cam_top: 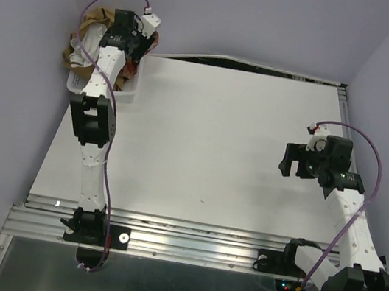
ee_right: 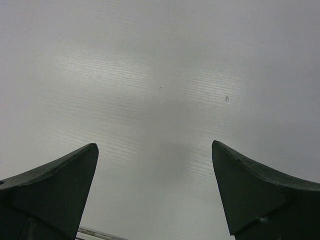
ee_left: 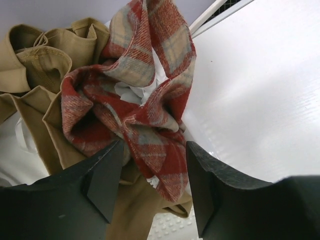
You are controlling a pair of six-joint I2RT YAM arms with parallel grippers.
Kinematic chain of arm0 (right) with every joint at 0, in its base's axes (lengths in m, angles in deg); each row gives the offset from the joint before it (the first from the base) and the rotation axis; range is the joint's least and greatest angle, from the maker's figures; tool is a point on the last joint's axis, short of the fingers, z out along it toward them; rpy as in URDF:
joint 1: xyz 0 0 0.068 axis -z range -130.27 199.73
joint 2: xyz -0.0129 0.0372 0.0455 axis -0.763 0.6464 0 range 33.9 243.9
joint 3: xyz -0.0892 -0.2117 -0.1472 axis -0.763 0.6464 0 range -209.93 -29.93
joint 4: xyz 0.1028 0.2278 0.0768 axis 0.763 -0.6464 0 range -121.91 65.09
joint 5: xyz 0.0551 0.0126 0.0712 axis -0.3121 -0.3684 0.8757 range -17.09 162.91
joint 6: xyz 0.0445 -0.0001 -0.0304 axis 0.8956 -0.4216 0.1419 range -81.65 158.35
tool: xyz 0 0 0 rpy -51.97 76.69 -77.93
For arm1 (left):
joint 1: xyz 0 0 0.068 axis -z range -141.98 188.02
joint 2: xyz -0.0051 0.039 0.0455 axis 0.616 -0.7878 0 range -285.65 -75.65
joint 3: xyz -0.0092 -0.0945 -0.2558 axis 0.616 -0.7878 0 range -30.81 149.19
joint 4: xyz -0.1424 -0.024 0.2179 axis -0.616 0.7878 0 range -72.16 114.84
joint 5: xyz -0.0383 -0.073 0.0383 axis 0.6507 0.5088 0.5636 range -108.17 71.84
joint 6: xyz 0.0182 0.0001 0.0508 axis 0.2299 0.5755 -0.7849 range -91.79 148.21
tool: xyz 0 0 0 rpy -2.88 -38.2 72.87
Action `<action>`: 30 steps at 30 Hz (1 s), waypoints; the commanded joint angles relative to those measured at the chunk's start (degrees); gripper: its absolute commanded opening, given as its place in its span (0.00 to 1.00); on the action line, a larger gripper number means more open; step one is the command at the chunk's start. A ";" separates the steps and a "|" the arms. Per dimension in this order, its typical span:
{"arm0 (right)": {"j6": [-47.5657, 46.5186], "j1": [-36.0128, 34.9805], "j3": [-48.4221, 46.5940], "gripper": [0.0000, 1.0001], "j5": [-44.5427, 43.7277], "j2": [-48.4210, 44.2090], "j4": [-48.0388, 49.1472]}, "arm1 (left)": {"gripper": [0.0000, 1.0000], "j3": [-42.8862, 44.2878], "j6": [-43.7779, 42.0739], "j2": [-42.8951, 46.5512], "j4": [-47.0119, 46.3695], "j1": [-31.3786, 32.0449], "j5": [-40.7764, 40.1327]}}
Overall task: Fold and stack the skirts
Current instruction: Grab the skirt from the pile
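The red-and-cream plaid skirt (ee_left: 145,100) lies crumpled on top of the plain tan-brown skirts (ee_left: 35,65) in the white plastic tray (ee_left: 170,225) at the table's far left corner. The tan skirts also show in the top view (cam_top: 87,30), bulging over the tray (cam_top: 77,85). My left gripper (ee_left: 155,145) is open and hangs over the tray (cam_top: 139,50). Its jaws stand on either side of the plaid skirt's lower fold, with gaps on both sides. My right gripper (cam_top: 290,160) is open and empty above bare table at the right (ee_right: 155,147).
The white table (cam_top: 210,141) is bounded by lilac walls at the left, back and right. A metal rail (cam_top: 188,227) runs along its near edge by the arm bases. The tray sits against the left wall.
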 commanded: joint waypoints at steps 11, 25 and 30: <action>-0.66 0.20 -1.74 1.00 -0.04 1.50 0.82 | 0.65 3.58 1.07 -6.29 -10.43 -1.31 -6.35; -0.66 0.73 -1.91 1.00 -0.13 1.94 0.82 | 0.00 1.91 5.20 -4.02 -12.90 -2.80 -5.48; -0.40 0.73 -2.09 1.00 0.22 1.15 0.47 | 0.00 3.57 7.66 1.52 -13.25 -2.89 -2.67</action>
